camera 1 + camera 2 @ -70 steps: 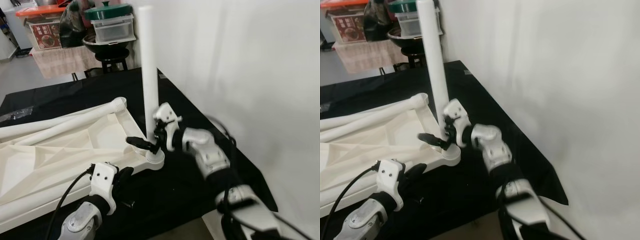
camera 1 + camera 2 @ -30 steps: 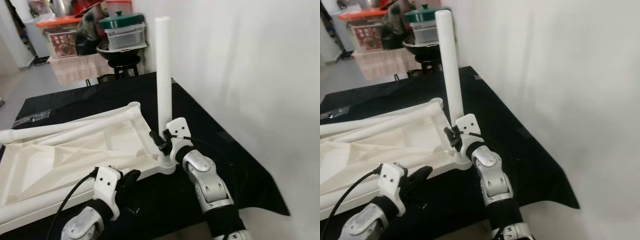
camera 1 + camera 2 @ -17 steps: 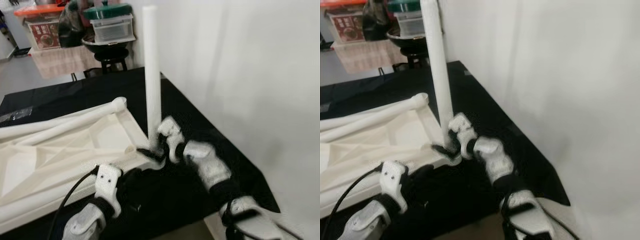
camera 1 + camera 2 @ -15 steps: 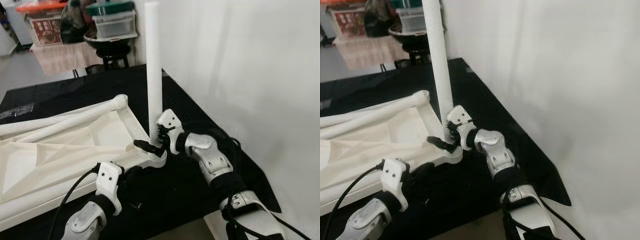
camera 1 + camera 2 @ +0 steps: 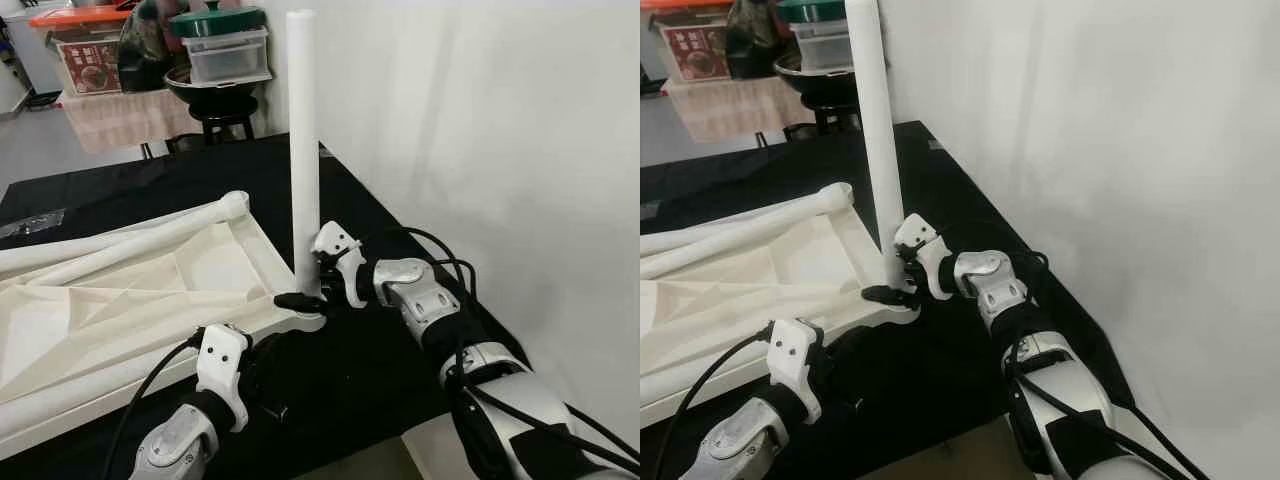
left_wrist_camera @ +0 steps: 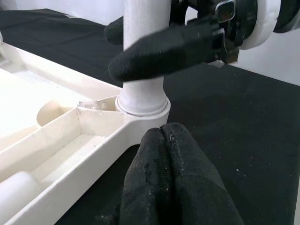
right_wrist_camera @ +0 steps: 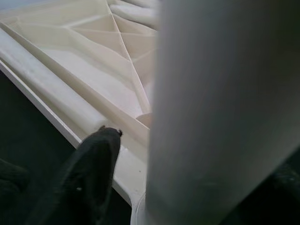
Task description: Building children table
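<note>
on the black-draped counter [image 5: 400, 370] the upturned white plastic tabletop [image 5: 130, 290] lies with its tall white tube leg [image 5: 304, 150] upright in the near corner socket, still plumb as a moment ago, so it looks seated. the right gripper [image 5: 300, 290] has its jaws open around the leg's base, while the left gripper [image 6: 173, 173], jaws pressed together, sits just before the socket.

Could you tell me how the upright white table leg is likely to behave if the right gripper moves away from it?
The leg is tall and narrow, seated only at the tabletop's corner socket, so it may lean or tip. It looks like stiff plastic, probably light. If it falls, its round form could roll on the black cloth. The right gripper is open around its base.
</note>
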`<state>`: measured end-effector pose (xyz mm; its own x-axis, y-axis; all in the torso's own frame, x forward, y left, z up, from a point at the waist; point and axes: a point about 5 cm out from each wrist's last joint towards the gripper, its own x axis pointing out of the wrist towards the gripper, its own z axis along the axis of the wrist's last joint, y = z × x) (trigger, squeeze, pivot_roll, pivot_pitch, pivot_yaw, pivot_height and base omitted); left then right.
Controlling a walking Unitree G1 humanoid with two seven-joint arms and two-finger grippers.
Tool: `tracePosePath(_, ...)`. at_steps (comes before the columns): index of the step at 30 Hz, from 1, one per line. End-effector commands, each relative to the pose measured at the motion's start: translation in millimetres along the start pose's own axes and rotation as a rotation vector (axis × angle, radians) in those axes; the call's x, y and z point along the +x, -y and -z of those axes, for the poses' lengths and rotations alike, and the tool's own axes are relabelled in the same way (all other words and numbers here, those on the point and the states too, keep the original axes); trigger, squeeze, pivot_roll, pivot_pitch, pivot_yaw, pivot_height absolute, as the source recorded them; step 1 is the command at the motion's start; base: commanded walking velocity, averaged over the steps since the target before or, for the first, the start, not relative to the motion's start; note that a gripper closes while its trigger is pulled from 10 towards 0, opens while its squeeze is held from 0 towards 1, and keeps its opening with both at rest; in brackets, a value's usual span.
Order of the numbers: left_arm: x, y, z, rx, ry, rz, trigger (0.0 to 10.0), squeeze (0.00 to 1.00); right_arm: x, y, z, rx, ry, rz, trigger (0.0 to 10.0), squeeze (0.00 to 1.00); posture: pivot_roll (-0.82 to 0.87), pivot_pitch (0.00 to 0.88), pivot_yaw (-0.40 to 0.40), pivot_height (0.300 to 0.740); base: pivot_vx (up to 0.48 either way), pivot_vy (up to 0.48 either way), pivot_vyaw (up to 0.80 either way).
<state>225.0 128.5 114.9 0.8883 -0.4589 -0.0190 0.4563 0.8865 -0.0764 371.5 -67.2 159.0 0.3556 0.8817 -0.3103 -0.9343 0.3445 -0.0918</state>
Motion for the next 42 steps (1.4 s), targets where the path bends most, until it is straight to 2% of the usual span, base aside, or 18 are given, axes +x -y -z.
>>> tracePosePath(1, -0.8, 0.6, 5.2, -0.013, -0.018, 0.001, 10.0, 0.00, 2.2, -2.1, -3.1, 0.017, 0.028, -0.043, 0.0, 0.00, 0.03, 0.000, -0.027, 0.740, 0.000, 0.000, 0.00)
tracePosePath(12, -3.6, 1.4, 2.8, -0.031, -0.011, 0.013, 10.0, 0.00, -20.1, 4.2, 18.8, 0.009, 0.055, 0.076, 0.0, 0.00, 0.00, 0.004, -0.015, 0.740, 0.000, 0.000, 0.00)
tracePosePath(13, -4.9, 1.1, 2.3, -0.029, -0.012, 0.014, 10.0, 0.00, -15.5, 2.5, 24.2, 0.034, 0.050, 0.231, 0.0, 0.00, 0.01, 0.013, -0.018, 0.740, 0.000, 0.000, 0.00)
tracePosePath(14, -4.9, 1.1, 2.3, -0.029, -0.012, 0.014, 10.0, 0.00, -15.5, 2.5, 24.2, 0.034, 0.050, 0.231, 0.0, 0.00, 0.01, 0.013, -0.018, 0.740, 0.000, 0.000, 0.00)
tracePosePath(15, -6.6, -0.2, 1.4, -0.028, -0.012, 0.012, 10.0, 0.00, -12.3, -2.9, 28.5, 0.144, 0.090, 0.575, 0.0, 0.00, -0.01, 0.027, -0.008, 0.740, 0.000, 0.000, 0.00)
tracePosePath(16, -7.5, -1.6, 0.5, -0.024, -0.014, 0.010, 10.0, 0.00, -5.1, -32.9, 36.6, 0.209, 0.088, 0.681, 0.0, 0.00, -0.01, 0.037, 0.008, 0.740, 0.000, 0.000, 0.00)
tracePosePath(18, -7.5, -1.6, 0.5, -0.024, -0.014, 0.010, 10.0, 0.00, -5.1, -32.9, 36.6, 0.209, 0.088, 0.681, 0.0, 0.00, -0.01, 0.037, 0.008, 0.740, 0.000, 0.000, 0.00)
tracePosePath(19, -8.1, -3.2, 0.5, -0.019, -0.017, 0.008, 10.0, 0.00, -2.0, -48.9, 28.9, 0.155, 0.115, 0.681, 0.0, 0.00, -0.04, 0.013, 0.016, 0.740, 0.000, 0.000, 0.00)
tracePosePath(21, -7.9, -4.8, 0.8, -0.017, -0.022, 0.005, 10.0, 0.00, 7.7, -50.6, 26.2, 0.131, 0.112, 0.611, 0.0, 0.00, -0.01, 0.017, -0.004, 0.740, 0.000, 0.000, 0.00)
tracePosePath(25, -8.2, -6.7, 0.4, -0.012, -0.023, -0.015, 10.0, 0.00, 13.1, -43.6, 34.9, 0.170, 0.066, 0.620, 0.0, 0.00, -0.01, 0.017, 0.003, 0.740, 0.000, 0.000, 0.00)
tracePosePath(26, -8.5, -7.7, 0.4, -0.006, -0.022, -0.031, 10.0, 0.00, 13.0, -41.5, 35.4, 0.173, 0.061, 0.631, 4.2, 0.00, 0.00, 0.013, 0.004, 0.740, 0.000, 0.000, 0.00)
tracePosePath(28, -8.6, -8.5, 0.4, -0.001, -0.021, -0.041, 10.0, 0.00, 12.9, -40.2, 35.5, 0.173, 0.059, 0.639, 4.2, 0.00, 0.00, 0.013, 0.004, 0.740, 0.000, 0.000, 0.00)
tracePosePath(29, -8.6, -9.9, -0.2, 0.004, -0.016, -0.058, 10.0, 0.00, 12.9, -38.4, 40.0, 0.211, 0.043, 0.642, 10.0, 0.00, -0.01, 0.011, 0.005, 0.740, 0.000, 0.000, 0.00)
tracePosePath(30, -8.6, -9.9, -0.2, 0.004, -0.016, -0.058, 10.0, 0.00, 12.9, -38.4, 40.0, 0.211, 0.043, 0.642, 10.0, 0.00, -0.01, 0.011, 0.005, 0.740, 0.000, 0.000, 0.00)
tracePosePath(31, -8.2, -11.5, -1.0, 0.011, -0.017, -0.068, 10.0, 0.00, 12.4, -38.6, 38.4, 0.227, 0.063, 0.622, 10.0, 1.00, -0.01, 0.008, 0.006, 0.740, 0.000, 0.000, 0.00)
tracePosePath(33, -8.0, -12.8, -1.6, 0.015, -0.018, -0.075, 10.0, 0.00, 11.2, -40.4, 36.3, 0.238, 0.078, 0.615, 10.0, 1.00, -0.01, 0.008, 0.007, 0.740, 0.000, 0.000, 0.00)
tracePosePath(39, -10.6, -25.8, -7.8, 0.028, 0.001, -0.185, 10.0, 0.00, -12.5, -47.7, 24.6, 0.259, 0.142, 0.599, 10.0, 1.00, -0.03, 0.007, 0.018, 0.740, 0.000, 0.000, 0.00)
tracePosePath(42, -17.4, -32.2, -8.9, 0.043, 0.006, -0.257, 10.0, 0.00, -30.1, -50.3, 26.6, 0.229, 0.171, 0.500, 10.0, 1.00, -0.03, 0.007, 0.024, 0.740, 0.000, 0.000, 0.00)
